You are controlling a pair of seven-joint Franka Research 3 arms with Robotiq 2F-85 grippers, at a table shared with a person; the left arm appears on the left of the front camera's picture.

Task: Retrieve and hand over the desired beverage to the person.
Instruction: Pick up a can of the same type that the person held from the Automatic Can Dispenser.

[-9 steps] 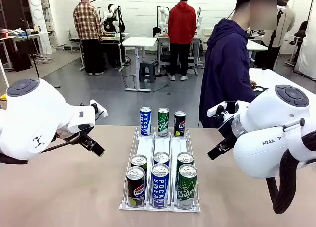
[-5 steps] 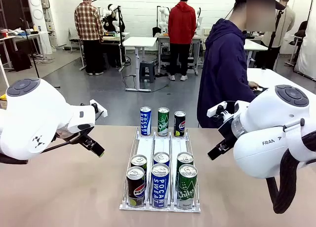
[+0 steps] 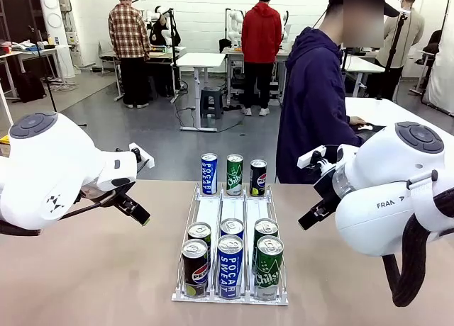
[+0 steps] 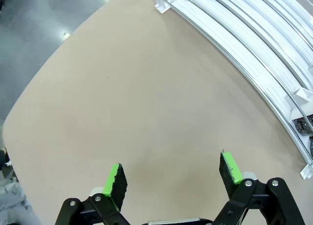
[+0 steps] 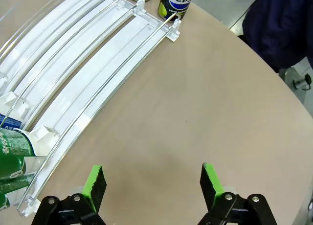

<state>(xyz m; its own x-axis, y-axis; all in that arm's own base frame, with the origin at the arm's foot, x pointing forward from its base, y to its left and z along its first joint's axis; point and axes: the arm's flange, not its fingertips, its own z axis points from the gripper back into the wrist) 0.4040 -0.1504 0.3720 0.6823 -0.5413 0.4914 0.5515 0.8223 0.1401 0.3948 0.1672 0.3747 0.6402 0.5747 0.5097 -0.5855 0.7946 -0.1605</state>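
Note:
A white wire rack (image 3: 210,211) in the middle of the table holds three lanes of beverage cans. At its far end stand a blue Pocari Sweat can (image 3: 208,173), a green Chilsung can (image 3: 234,174) and a Pepsi can (image 3: 258,178). More cans of the same kinds fill the near end (image 3: 229,266). The person (image 3: 312,106), in a dark navy hooded jacket, stands at the far side, right of the rack. My left gripper (image 4: 172,178) hangs open over bare table left of the rack. My right gripper (image 5: 152,182) hangs open over bare table right of it; nothing is between either pair of fingers.
The rack's white rails (image 4: 254,44) curve along the left wrist view's upper right. In the right wrist view the Pepsi can (image 5: 178,0) stands at the rack's far end and a green can (image 5: 12,159) lies at the left edge. Three other people stand at far tables.
The person has stepped to the left, closer to the far end of the rack. Both arms and all cans stay where they were.

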